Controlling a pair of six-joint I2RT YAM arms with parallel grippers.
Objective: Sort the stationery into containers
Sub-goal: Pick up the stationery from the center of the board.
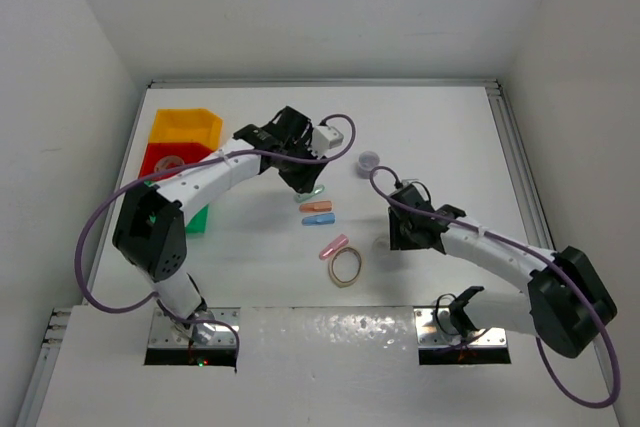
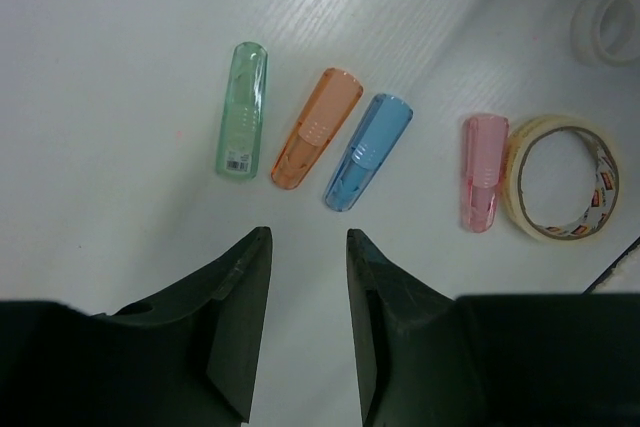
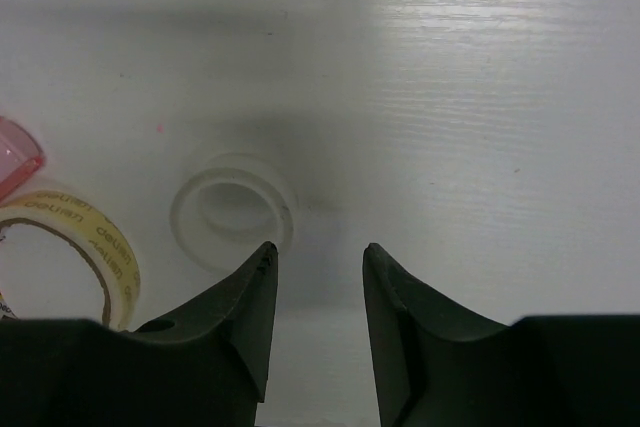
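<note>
- A translucent green plastic capsule (image 2: 242, 107), an orange capsule (image 2: 316, 127) and a blue capsule (image 2: 367, 152) lay side by side on the white table (image 1: 450, 127).
- A pink capsule (image 2: 480, 172) lay just beside the tan tape ring (image 2: 560, 179).
- A small whitish ring (image 3: 233, 209) lay near the right gripper (image 3: 318, 252), whose jaws were spread and empty.
- The left gripper (image 2: 308, 237) hung over the capsules, jaws apart, holding nothing.
- The yellow-orange bin (image 1: 185, 125), red bin (image 1: 165, 159) and green bin (image 1: 198, 217) stood far left.

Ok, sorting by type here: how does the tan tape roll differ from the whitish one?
The tan roll is wider across; the whitish roll is smaller. The tan roll carries printed lettering; the whitish roll looks plain and frosted. A pink capsule lies right beside the tan roll; the whitish roll sits alone. Both lie flat on the table.
</note>
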